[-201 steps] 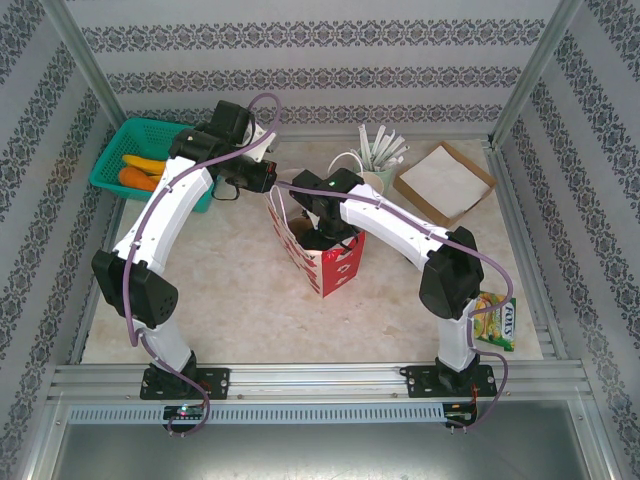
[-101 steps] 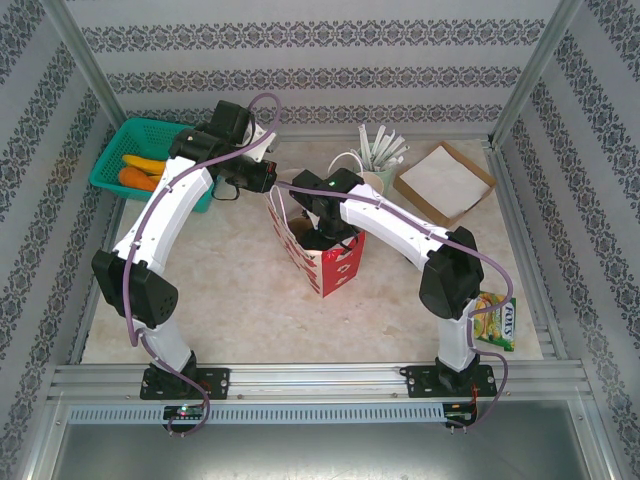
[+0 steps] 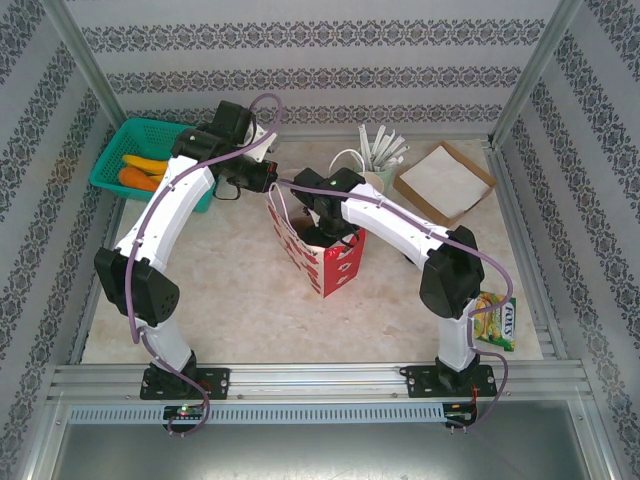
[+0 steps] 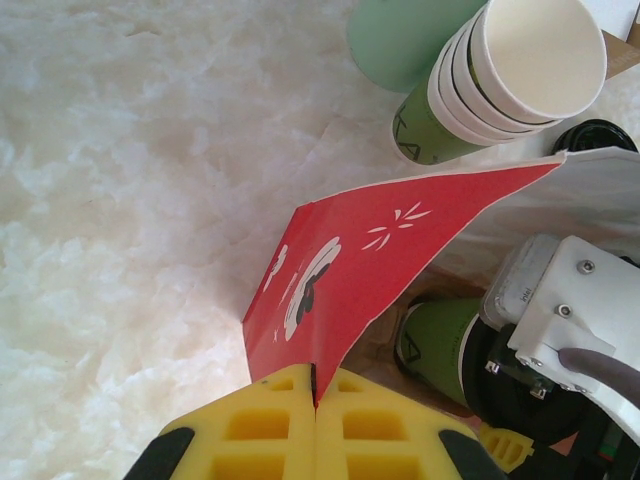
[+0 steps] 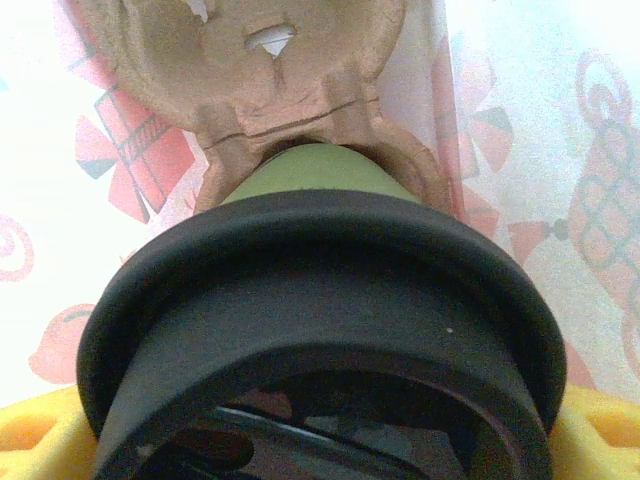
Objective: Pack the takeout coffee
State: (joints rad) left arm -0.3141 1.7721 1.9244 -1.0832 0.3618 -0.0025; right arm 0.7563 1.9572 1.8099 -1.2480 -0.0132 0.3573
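A red paper bag (image 3: 330, 255) with white print stands mid-table. My left gripper (image 4: 316, 385) is shut on the bag's upper rim (image 4: 360, 260) and holds that side up. Inside the bag sits the takeout coffee (image 4: 440, 340), a dark-green cup with a black lid (image 5: 320, 300). Its lower end rests in a brown cardboard cup carrier (image 5: 250, 70) on the bag's floor. My right gripper (image 5: 320, 435) reaches down into the bag, with a yellow pad against each side of the lid, closed on the cup.
A nested stack of green cups (image 4: 480, 90) stands just behind the bag, beside white sticks (image 3: 382, 150). A teal basket (image 3: 140, 160) with orange and yellow items is at back left. A flat cardboard box (image 3: 445, 182) is at back right, and a snack packet (image 3: 495, 320) lies by the right arm's base.
The left gripper has stayed in place on the bag rim, and the bag's mouth has changed shape a little. The right gripper stays around the cup inside the bag.
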